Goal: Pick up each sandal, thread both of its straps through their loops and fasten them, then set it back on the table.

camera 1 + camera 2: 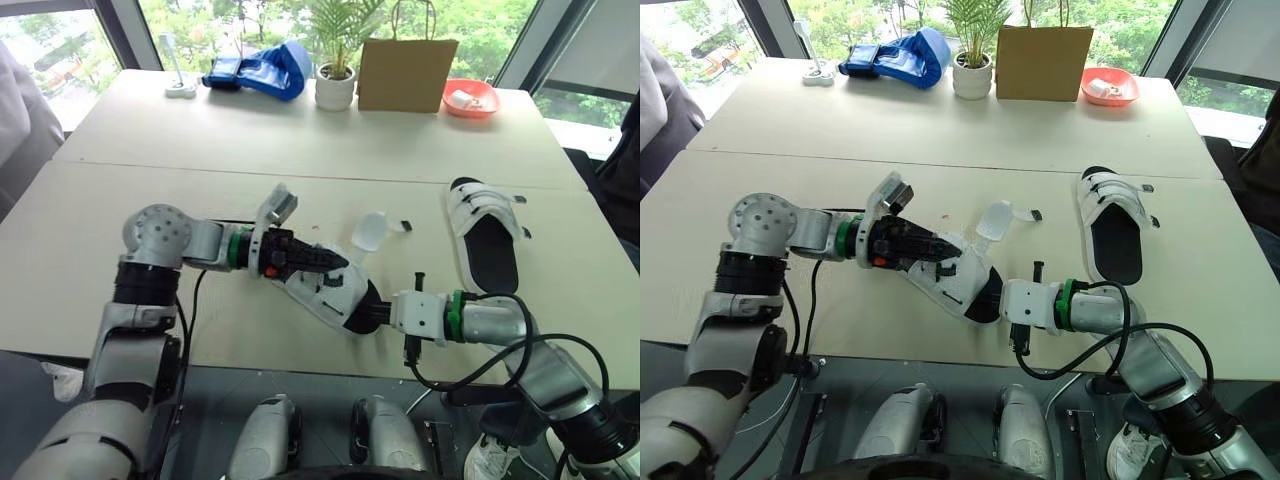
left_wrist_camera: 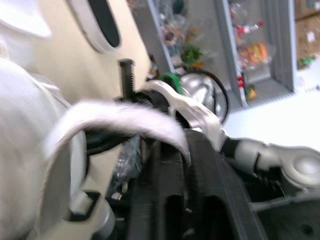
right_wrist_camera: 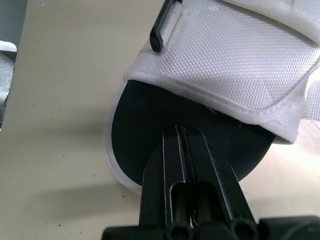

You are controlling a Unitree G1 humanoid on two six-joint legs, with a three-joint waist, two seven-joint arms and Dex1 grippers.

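The sandal [image 1: 335, 290] is held just above the table's [image 1: 300, 140] front edge between both arms. The right gripper [image 1: 375, 315], forearm level, has its fingers pressed together on the black toe end. The left gripper [image 1: 335, 262], elbow bent inward, pinches a white strap [image 2: 125, 117]. The other sandal [image 1: 485, 235] lies to the right.

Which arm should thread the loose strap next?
Probably left. The right gripper has its jaws shut on the toe end of the sandal, anchoring it. The left gripper is above the sandal's upper, close to the upturned loose strap.
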